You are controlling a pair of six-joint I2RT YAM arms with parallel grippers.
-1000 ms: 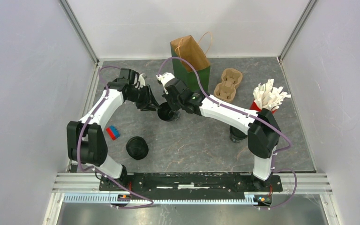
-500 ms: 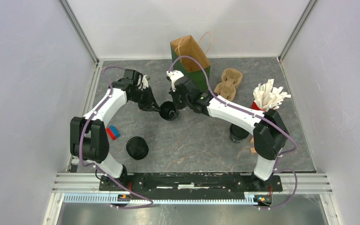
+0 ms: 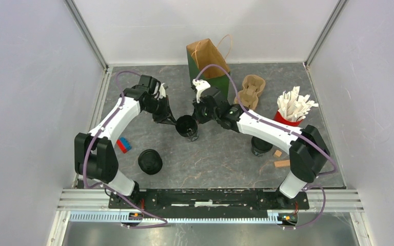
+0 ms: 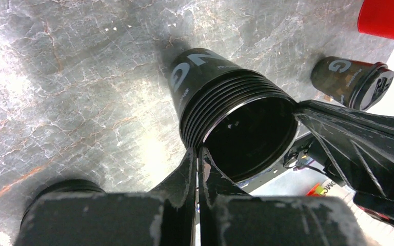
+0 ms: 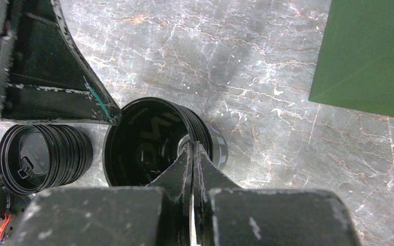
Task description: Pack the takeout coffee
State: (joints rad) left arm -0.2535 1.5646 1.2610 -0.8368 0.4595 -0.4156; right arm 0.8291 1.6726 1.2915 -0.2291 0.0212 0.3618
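A stack of nested open black cups (image 3: 187, 126) stands mid-table, lidless, its ribbed rims showing in the left wrist view (image 4: 220, 102). My left gripper (image 3: 176, 122) is shut on the rim's left side (image 4: 199, 149). From the other side my right gripper (image 3: 198, 116) is shut on the same rim (image 5: 191, 146), one finger inside the cup stack (image 5: 143, 146). A takeout coffee (image 3: 260, 146), black with a lid, stands to the right under the right arm (image 4: 351, 82). The green paper bag (image 3: 209, 66) stands behind (image 5: 369, 56).
A ribbed black stack topped with a lid (image 3: 150, 161) sits front left (image 5: 43, 159). A tan pulp carrier (image 3: 250, 92) and a red cup of white packets (image 3: 292, 110) are back right. A red-blue brick (image 3: 123, 145) lies left, small wooden blocks (image 3: 280, 163) lie right.
My left gripper has closed onto the cup stack's rim. The stack and both grippers have shifted slightly right and nearer; the right arm's elbow swung right.
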